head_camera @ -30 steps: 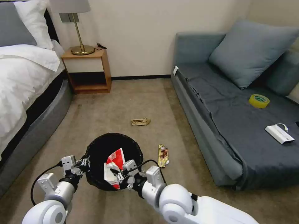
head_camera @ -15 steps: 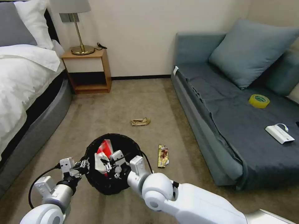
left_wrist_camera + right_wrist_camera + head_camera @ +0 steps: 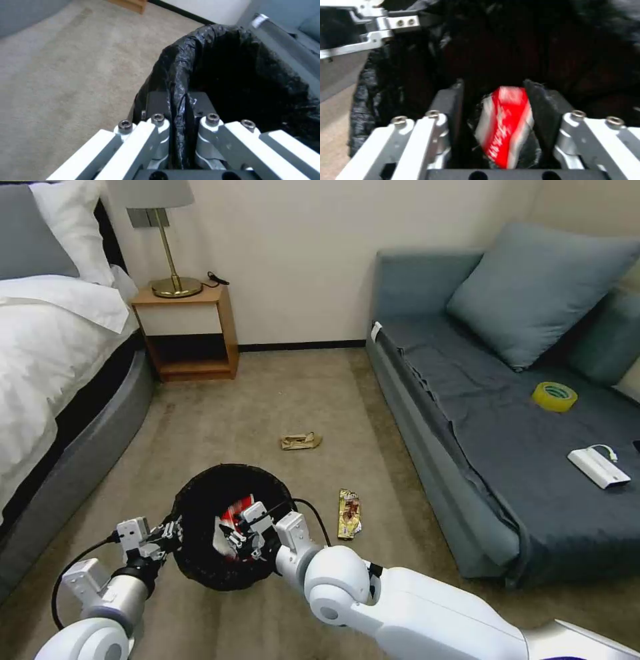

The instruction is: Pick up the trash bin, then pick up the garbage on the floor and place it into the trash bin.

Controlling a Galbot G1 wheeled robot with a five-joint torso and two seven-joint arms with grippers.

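The trash bin [image 3: 200,553], lined with a crinkly black bag, hangs low in front of me. My left gripper [image 3: 170,530] is shut on its rim; the left wrist view shows the left gripper [image 3: 178,100] pinching the bag's edge of the trash bin [image 3: 250,75]. My right gripper [image 3: 241,530] reaches into the bin's mouth, opening to let go of a red-white wrapper [image 3: 233,511]. In the right wrist view this garbage wrapper [image 3: 505,125] sits between the fingers [image 3: 536,100], over the dark bag [image 3: 536,37]. A gold-brown snack wrapper [image 3: 349,513] and crumpled tan paper [image 3: 301,441] lie on the carpet.
A grey sofa [image 3: 467,447] runs along the right with a yellow tape roll [image 3: 555,396] and a white box with cable [image 3: 598,467] on it. A bed [image 3: 53,353] stands on the left, a wooden nightstand [image 3: 187,333] with a lamp at the back. Open carpet lies between.
My right gripper has carried the red-white wrapper leftward and down into the bin's mouth. The left arm has shifted the bin slightly to the left.
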